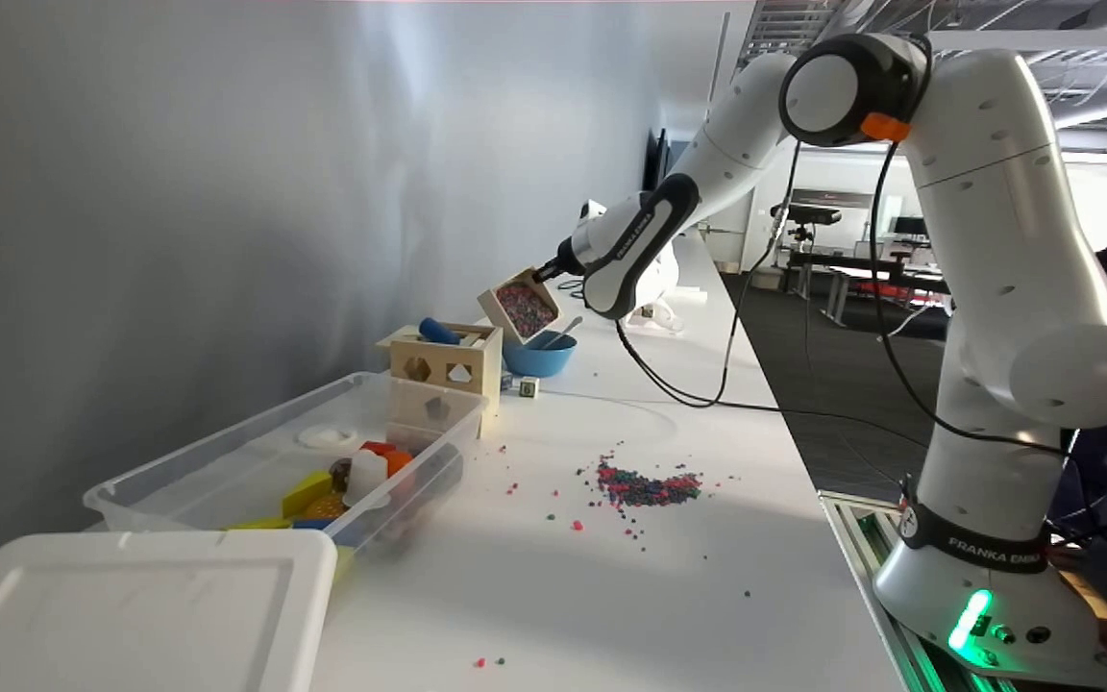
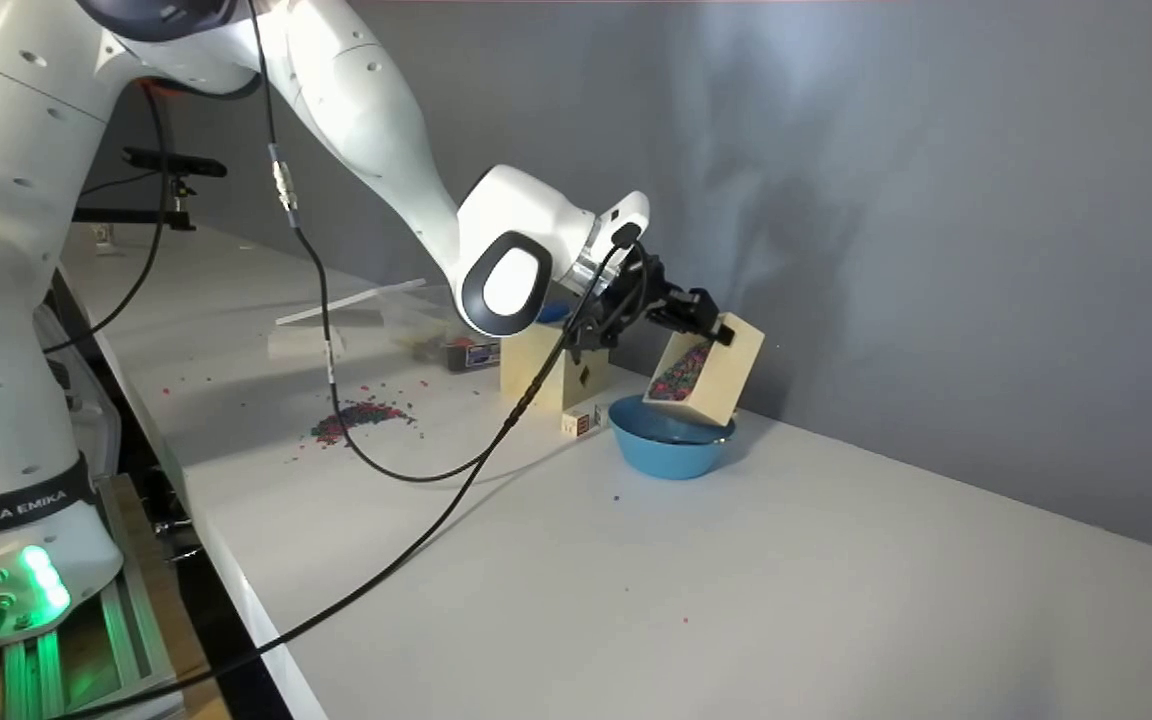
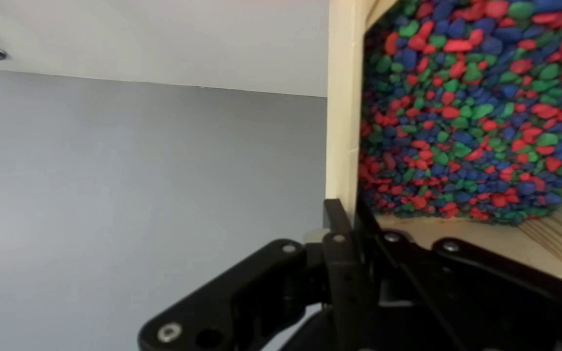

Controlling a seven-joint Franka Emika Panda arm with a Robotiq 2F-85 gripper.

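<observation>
Gripper (image 3: 352,217): fingers clamped across wall of wooden box (image 2: 726,375); tilt likely banks pebbles (image 3: 481,126). Blue bowl (image 2: 666,460): box's 7 o'clock in an exterior view.

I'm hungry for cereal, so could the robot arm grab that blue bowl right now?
Probably not: its gripper is pinching a wooden box, tilted over the bowl. It would likely need to put that down first.

I see pale glare high on the gray wall (image 2: 896,220), soft shadows beneath, shade across the white table (image 1: 563,605), green light (image 1: 970,620) on the robot's base (image 1: 1044,620), the pebble pile (image 2: 361,419) blurry.
</observation>
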